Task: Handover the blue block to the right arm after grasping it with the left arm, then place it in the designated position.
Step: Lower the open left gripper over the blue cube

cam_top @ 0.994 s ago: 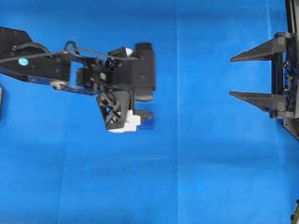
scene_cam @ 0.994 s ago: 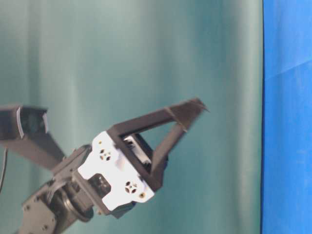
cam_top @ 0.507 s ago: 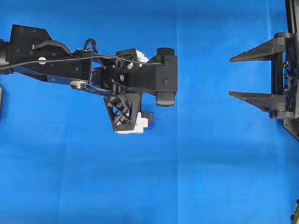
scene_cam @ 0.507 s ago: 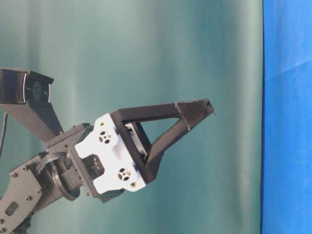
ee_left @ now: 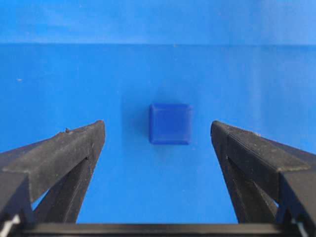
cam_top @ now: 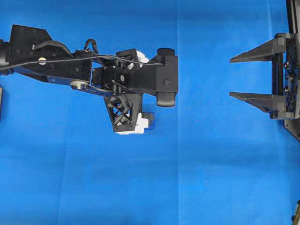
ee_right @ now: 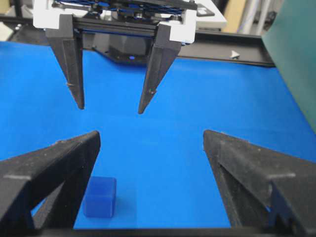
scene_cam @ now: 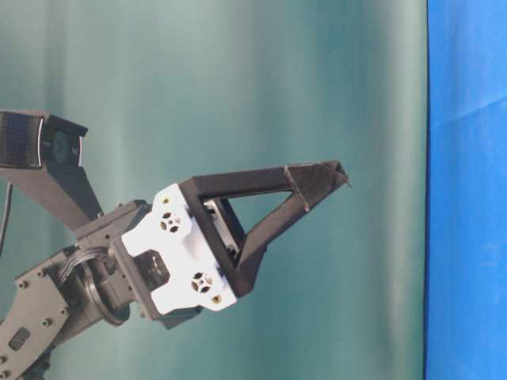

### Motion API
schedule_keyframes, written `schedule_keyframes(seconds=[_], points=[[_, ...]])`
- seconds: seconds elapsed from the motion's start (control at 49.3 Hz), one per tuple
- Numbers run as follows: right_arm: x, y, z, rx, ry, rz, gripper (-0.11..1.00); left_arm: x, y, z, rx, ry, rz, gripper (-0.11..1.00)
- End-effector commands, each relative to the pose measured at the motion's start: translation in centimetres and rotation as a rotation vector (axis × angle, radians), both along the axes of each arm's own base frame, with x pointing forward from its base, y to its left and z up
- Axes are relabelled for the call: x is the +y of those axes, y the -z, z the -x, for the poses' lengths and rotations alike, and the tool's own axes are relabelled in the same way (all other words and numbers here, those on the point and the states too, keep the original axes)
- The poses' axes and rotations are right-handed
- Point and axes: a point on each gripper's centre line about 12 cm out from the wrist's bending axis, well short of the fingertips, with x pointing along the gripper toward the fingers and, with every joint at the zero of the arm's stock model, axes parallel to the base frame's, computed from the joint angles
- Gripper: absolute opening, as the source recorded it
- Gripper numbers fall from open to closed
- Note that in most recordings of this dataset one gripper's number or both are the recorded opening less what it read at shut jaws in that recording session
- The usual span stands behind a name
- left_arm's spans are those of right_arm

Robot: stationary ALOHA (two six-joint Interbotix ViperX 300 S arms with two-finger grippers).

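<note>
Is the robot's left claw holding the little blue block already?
No, the left gripper is open, and the blue block lies on the blue cloth between its fingertips with a gap on both sides.

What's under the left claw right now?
The small dark-blue cube sits on the blue cloth below the open left claw, centred between its fingers, untouched. Overhead, the arm covers it.
</note>
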Motion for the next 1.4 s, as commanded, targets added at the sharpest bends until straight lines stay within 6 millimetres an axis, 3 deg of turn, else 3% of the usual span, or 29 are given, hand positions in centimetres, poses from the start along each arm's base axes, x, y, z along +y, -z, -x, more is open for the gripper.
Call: schedule_keyframes(seconds=[0.0, 0.77, 1.095, 1.379], points=[[0.0, -0.9, -0.3, -0.020, 0.001, 0.004, 0.98, -0.1, -1.6, -0.2, -0.045, 0.005, -0.001, 0.92], [0.0, -0.8, -0.4, -0.015, 0.001, 0.004, 0.98, -0.1, -1.5, -0.2, -0.044, 0.001, 0.002, 0.92], [0.0, -0.4, -0.6, -0.001, 0.001, 0.003, 0.98, -0.4, 4.0, -0.6, -0.025, 0.008, 0.001, 0.92], [-0.2, -0.2, -0.8, 0.008, 0.008, 0.003, 0.98, -1.1, 7.0, -0.4, -0.095, 0.018, 0.011, 0.92]])
